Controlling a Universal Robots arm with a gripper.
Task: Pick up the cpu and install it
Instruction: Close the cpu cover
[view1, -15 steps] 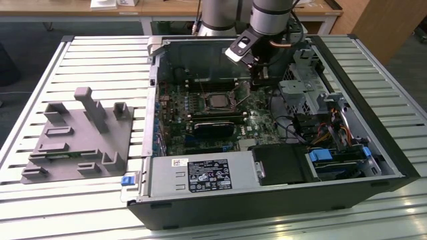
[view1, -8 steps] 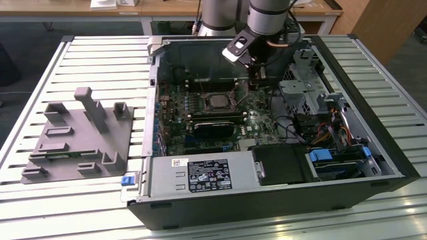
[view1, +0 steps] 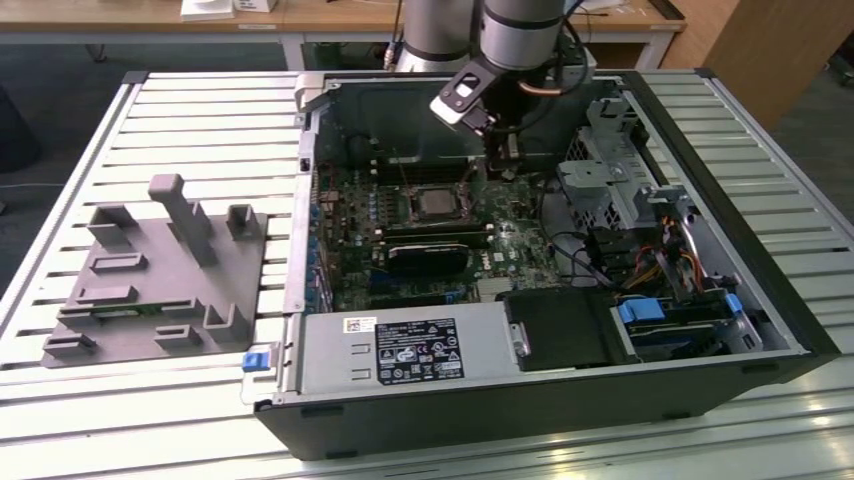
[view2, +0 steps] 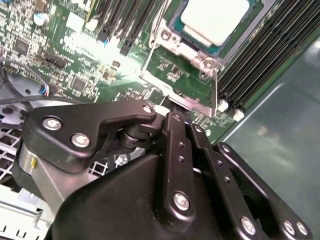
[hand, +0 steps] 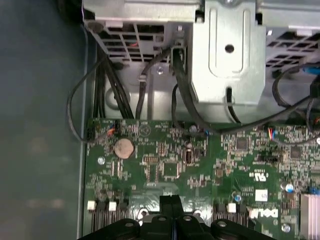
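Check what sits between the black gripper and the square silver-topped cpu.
Second wrist view: silver socket frame and a strip of green motherboard separate the gripper from the cpu.

The small square cpu has a pale metal top with a soft satin sheen. Around it, the silver socket frame is bright, smooth sheet metal. The green motherboard looks glossy. The black gripper is matt metal with polished screw heads. The ribbed light-grey metal table has a dull brushed finish. The grey moulded tray on it is matt plastic.
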